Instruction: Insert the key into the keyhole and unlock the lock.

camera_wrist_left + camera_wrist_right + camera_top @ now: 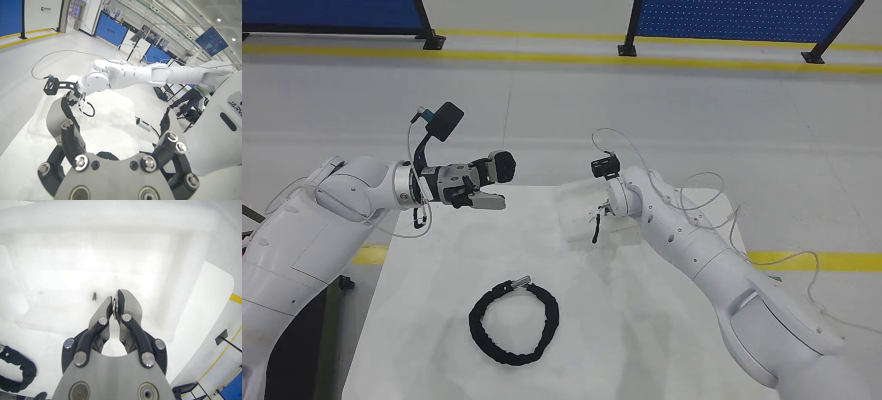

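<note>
- Presently, the right gripper (114, 295) is seen closed narrowly on a small flat metal piece, judged to be the key (114, 308). It is pinched edge-on between the pads, low over the floor of a white foam tray (56, 256).
- A slip or twist of the key could be caused by so thin a pinch. With the blade skewed, the keyhole might be missed or the key jammed.
- The key could be knocked loose and dropped back into the tray if it is caught on the tray wall while being lifted out.
- The left gripper (496, 185) is held wide open and empty over the far edge of the table (422, 340). It is well apart from the lock (512, 320), a black sleeved loop lying on the table nearer the robot.
- As the lock lies loose and ungrasped, it could be pushed or rolled away by the key unless it is steadied first.
- The metal end (523, 283) of the lock is too small to be read, so it cannot be told which way the keyhole faces.
- How far the blade projects beyond the pads, and in which direction, is hidden by the fingers.
- In the right wrist view, the lock is cut off by the frame edge.
</note>
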